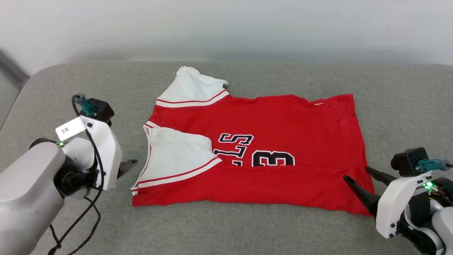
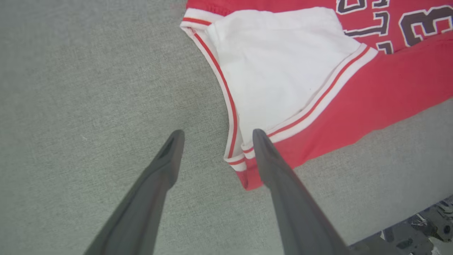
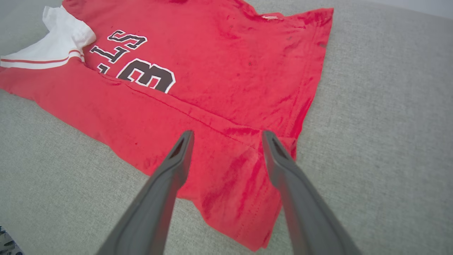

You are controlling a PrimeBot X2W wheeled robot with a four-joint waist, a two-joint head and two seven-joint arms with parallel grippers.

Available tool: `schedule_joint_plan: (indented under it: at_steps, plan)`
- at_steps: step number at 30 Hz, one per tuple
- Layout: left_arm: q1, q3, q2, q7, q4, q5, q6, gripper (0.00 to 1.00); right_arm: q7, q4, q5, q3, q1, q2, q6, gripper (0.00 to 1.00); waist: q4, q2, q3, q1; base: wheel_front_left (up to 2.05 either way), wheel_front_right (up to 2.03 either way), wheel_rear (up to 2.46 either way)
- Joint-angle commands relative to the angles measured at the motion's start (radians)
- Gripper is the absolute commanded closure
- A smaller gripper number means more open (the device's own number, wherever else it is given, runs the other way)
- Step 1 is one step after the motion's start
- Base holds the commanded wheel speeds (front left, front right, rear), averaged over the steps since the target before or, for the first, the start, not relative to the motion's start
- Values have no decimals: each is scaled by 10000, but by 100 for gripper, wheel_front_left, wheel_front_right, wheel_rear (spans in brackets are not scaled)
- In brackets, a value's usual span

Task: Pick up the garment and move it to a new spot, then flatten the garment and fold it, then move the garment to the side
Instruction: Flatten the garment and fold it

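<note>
Left end effector (image 2: 218,131) and right end effector (image 3: 228,132) stand wide open, empty, flanking the garment (image 1: 283,124), which we find flat on the grey cushion (image 1: 226,230); head view adds a white wall (image 1: 226,28).

Domestic-style room, possibly a staged one. A broad grey woven-fabric cushion (image 1: 247,226), like a sofa seat or mattress, spans the head view. Its rounded corner (image 1: 46,83) lies at 10 o'clock. A plain pale wall (image 1: 226,28) backs it at 12 o'clock. The garment (image 1: 283,124) lies spread at centre.
</note>
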Motion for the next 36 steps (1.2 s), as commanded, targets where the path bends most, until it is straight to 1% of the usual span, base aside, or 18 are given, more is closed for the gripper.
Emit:
schedule_joint_plan:
  at_steps: [1,4,8,13,16,19,20,21,22,27,30,33,36]
  plan:
    - [-111,-39,30,312,-63,-140,2,0,49,-8,15,4,-22,47,-4,0,-73,0,84,1,0,0,0]
    - [4,-169,-21,1068,-136,-490,73,0,146,7,42,57,-129,92,-4,0,-203,0,238,1,0,0,0]
    - [132,-505,-96,1824,-84,-528,123,0,218,33,29,113,-296,133,-4,0,-371,0,477,1,0,0,0]
    - [343,-769,-334,2165,376,-562,180,0,286,99,6,250,-564,254,-4,0,-591,0,789,1,0,0,0]
    - [598,-1038,-494,2444,718,-610,108,0,297,173,39,351,-665,313,-4,0,-689,0,904,1,0,0,0]
    - [858,-1270,-598,2492,938,-598,25,0,226,264,83,400,-769,320,-4,0,-742,0,948,1,0,0,0]
    - [934,-1334,-616,2519,993,-603,14,17,201,290,90,402,-819,310,-4,0,-749,0,947,1,0,0,0]
    - [968,-1389,-617,2492,1038,-568,-19,93,187,315,100,405,-889,292,-4,0,-752,0,940,1,0,0,0]
    - [988,-1427,-624,2470,1073,-557,-40,100,194,326,124,416,-942,272,-4,0,-753,0,924,1,0,0,0]
    - [823,-1352,-495,2063,988,-603,-133,100,395,184,182,422,-1336,-44,-4,0,-699,0,647,1,0,0,0]
    - [659,-1351,-271,1739,647,-489,-162,100,1012,-58,159,634,-1726,-559,-4,0,-642,0,440,1,0,0,0]
    - [560,-1365,-52,1509,278,-504,-164,100,2038,-336,256,889,-2138,-1177,-4,0,-551,0,242,1,0,0,0]
    - [481,-1410,143,1320,-152,-545,-166,100,3604,-587,645,1151,-2449,-1652,-4,0,-475,0,103,1,0,0,0]
